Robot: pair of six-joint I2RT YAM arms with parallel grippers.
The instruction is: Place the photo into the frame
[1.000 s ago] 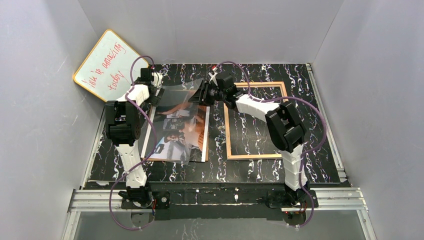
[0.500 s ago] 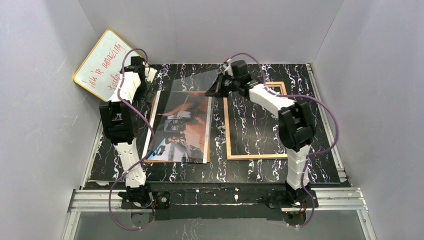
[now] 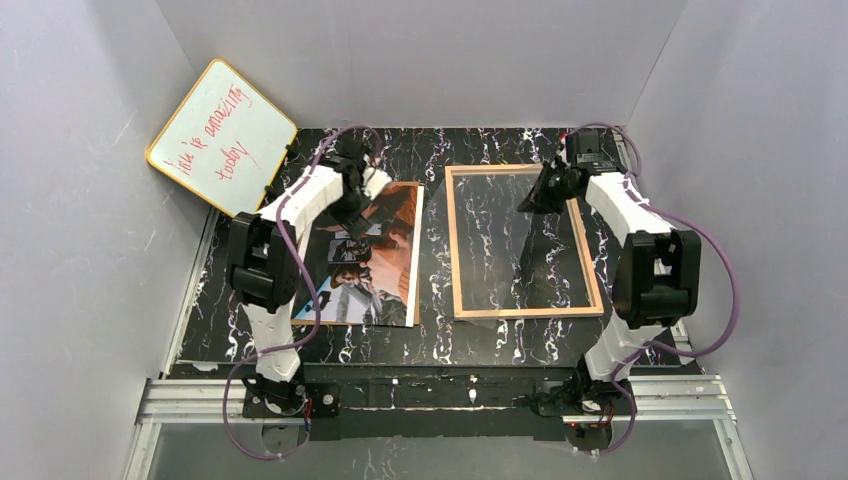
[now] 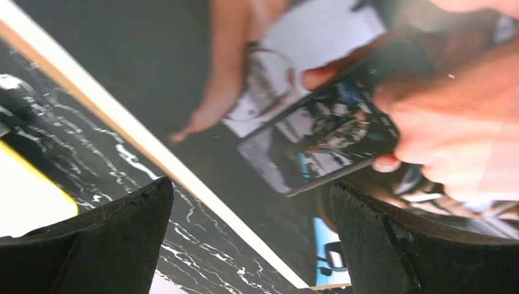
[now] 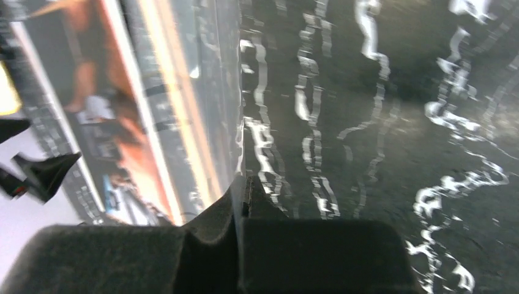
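Left gripper [image 4: 248, 190] hangs with jaws wide apart and nothing between them, low over the far part of the photo [image 3: 372, 285]. Right gripper [image 5: 245, 191] is closed tight. It appears to pinch the edge of a clear sheet [image 3: 500, 240] that lies over the frame [image 3: 530, 312].

Findings, near to far:

1. The black marbled table [image 3: 430, 345] carries both task items side by side, apart, with a strip of bare table between them.
2. The photo lies flat, picture side up, on the left. A pale tan strip runs along its left edge in the left wrist view. Whether that is a board underneath cannot be told.
3. The frame lies flat on the right, tan wood uppermost. The photo is not yet in it.
4. A whiteboard [image 3: 215, 135] with red writing leans at the far left corner, clear of the work.

Assessment of handling: the photo looks thin, light and limp. It will likely sag and may crease if lifted by one point. Lying flat, it offers no thickness to pinch. The best hold is judged to be at a corner or the far edge, lifted slightly first. Its glossy face may slip in the jaws.
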